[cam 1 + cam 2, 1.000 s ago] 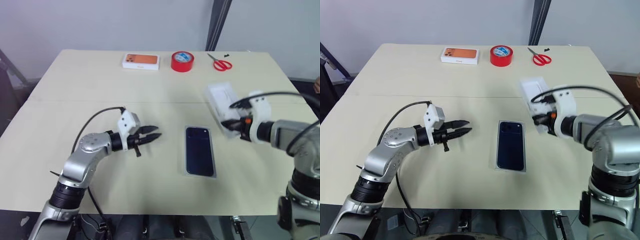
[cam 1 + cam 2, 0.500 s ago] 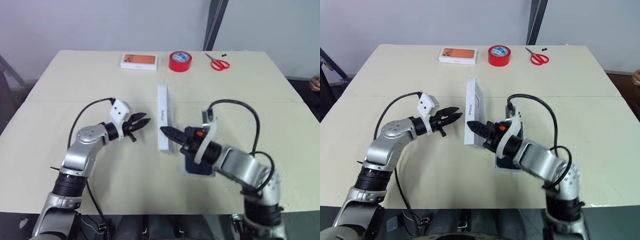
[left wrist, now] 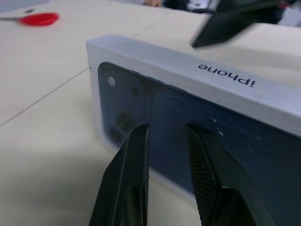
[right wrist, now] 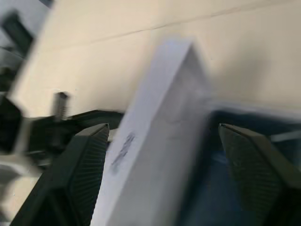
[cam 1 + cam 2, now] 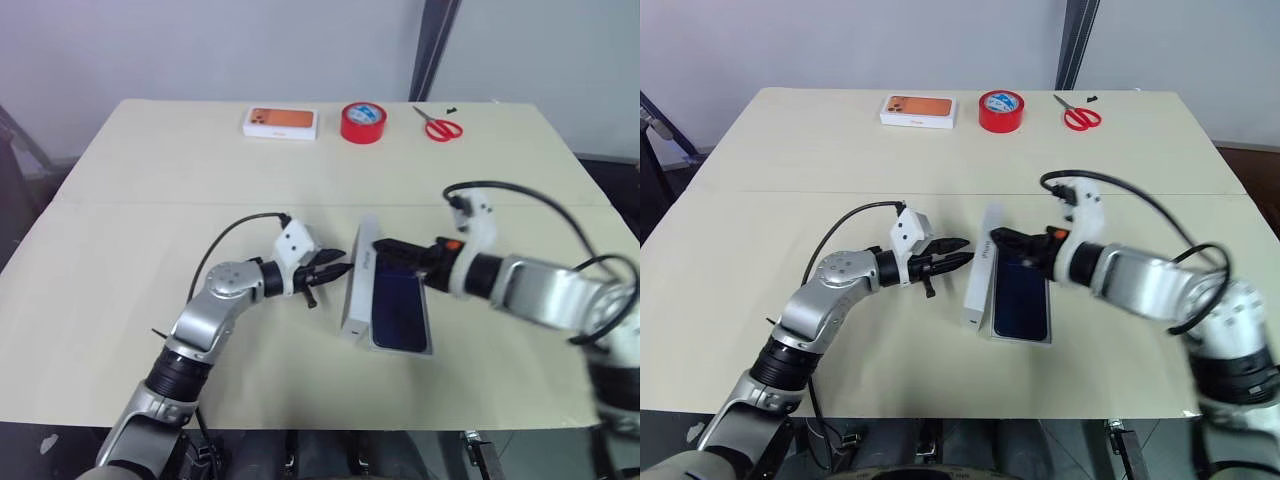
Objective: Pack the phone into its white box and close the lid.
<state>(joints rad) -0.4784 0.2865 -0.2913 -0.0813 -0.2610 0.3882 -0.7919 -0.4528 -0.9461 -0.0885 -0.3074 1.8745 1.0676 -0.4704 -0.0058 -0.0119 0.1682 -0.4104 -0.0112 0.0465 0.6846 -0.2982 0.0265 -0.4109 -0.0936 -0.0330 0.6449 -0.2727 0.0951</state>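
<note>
The phone [image 5: 398, 311] lies flat mid-counter. The white lid [image 5: 979, 281] stands on edge beside it; left wrist view shows its glossy printed face. Left fingers [image 3: 136, 155] nearly together, right fingers [image 4: 87, 155] spread.

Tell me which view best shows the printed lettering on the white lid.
The left wrist view: the lid stands close up on its edge, with the word on its side readable above the left pincer. The eye views show it small, tilted beside the phone; the right wrist view blurs it.
</note>
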